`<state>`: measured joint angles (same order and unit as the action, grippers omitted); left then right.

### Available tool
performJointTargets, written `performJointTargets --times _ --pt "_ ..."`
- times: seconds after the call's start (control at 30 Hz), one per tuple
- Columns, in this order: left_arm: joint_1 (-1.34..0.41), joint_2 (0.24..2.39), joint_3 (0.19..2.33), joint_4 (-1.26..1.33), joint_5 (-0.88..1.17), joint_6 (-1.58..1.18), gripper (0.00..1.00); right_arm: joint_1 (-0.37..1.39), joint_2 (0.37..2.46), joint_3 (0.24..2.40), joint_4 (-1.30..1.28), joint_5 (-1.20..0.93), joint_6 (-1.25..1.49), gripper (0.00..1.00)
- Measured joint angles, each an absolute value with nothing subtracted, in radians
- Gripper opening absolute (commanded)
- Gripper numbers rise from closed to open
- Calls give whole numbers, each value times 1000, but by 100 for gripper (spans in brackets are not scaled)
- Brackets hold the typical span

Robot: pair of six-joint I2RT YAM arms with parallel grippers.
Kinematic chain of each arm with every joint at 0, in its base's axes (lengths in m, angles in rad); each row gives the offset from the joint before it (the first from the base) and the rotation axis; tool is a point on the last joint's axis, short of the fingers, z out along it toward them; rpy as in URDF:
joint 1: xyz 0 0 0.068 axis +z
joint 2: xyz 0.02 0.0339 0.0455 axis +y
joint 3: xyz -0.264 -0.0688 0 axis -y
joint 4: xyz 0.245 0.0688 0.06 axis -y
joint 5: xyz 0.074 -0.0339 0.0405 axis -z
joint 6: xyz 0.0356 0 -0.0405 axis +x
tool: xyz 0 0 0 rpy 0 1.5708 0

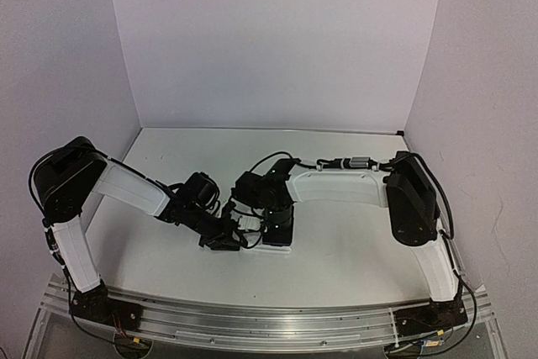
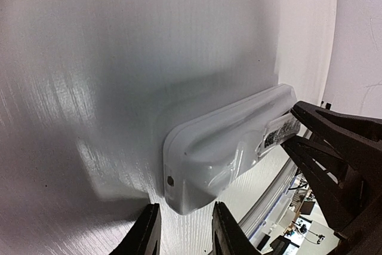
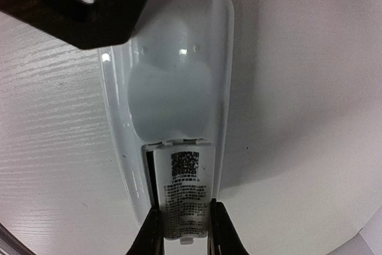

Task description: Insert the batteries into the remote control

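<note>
The white remote control (image 3: 173, 88) lies face down on the table, its back up (image 2: 221, 147). At its near end my right gripper (image 3: 185, 231) is shut on the small white labelled cover piece (image 3: 185, 189), which sits over the battery recess with a dark slit along its left side. My left gripper (image 2: 186, 225) stands at the remote's other end, its jaws a little apart. The remote's corner is just at its fingertips (image 2: 224, 219), and nothing is between them. In the top view both grippers meet over the remote (image 1: 273, 247). No batteries are in view.
The white table (image 1: 353, 241) is walled in by white panels at the back and both sides. A metal rail (image 1: 269, 321) with the arm bases runs along the near edge. In the left wrist view the right gripper's black fingers (image 2: 334, 141) stand close at the right.
</note>
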<state>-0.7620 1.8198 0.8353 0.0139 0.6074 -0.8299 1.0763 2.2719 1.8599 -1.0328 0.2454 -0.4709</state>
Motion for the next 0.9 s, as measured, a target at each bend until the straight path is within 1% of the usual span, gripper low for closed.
performJointTargets --times 0.9 --pt "-760 1813 820 27 618 -822 31 1090 2272 1862 -1040 266 -504 0"
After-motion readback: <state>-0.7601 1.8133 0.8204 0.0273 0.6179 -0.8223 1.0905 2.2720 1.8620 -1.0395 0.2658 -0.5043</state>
